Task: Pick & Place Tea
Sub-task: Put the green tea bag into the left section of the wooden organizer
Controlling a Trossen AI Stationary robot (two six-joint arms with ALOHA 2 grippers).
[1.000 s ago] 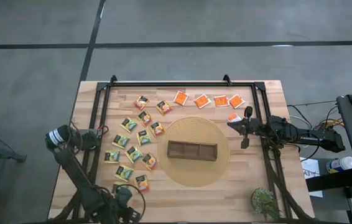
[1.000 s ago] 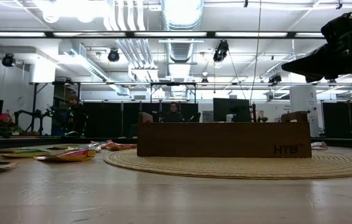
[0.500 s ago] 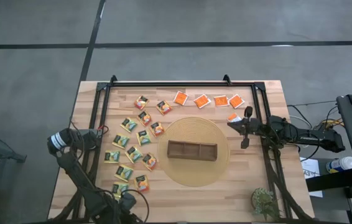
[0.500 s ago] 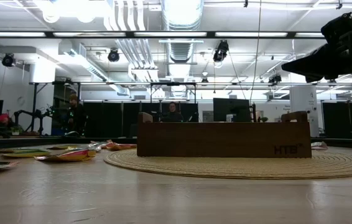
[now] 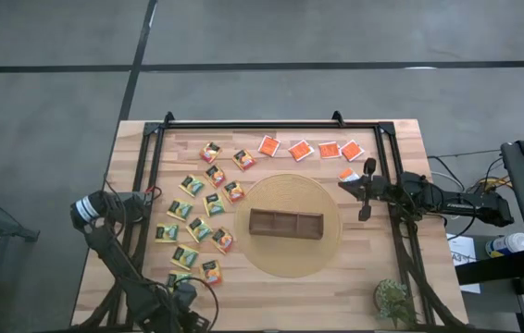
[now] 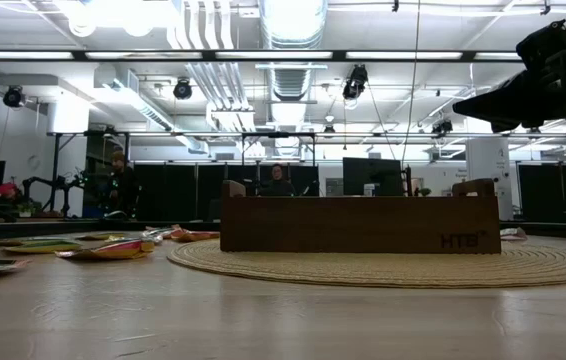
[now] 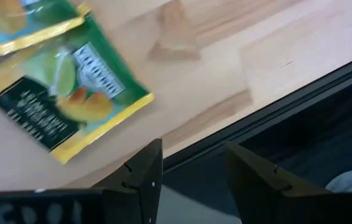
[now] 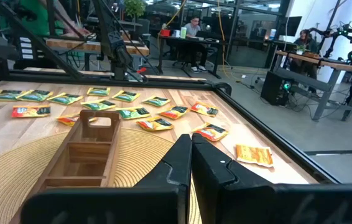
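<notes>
Going L to R: we've got the left gripper [image 7: 188,180] low at the table's near-left corner, fingers apart w/ nothing between them, a green-and-yellow sachet [image 7: 64,99] lying flat just ahead of it. The rest of the tea sachets [image 5: 202,208] are scattered on the wood left of the round woven mat [image 5: 292,264], plus a row of orange ones [image 5: 310,148] along the far edge. The wooden tray [image 5: 285,224] sits mid-mat, and we see nothing in its compartments. The right gripper [image 5: 366,190] hangs over the mat's right edge, closed tight, holding nothing.
</notes>
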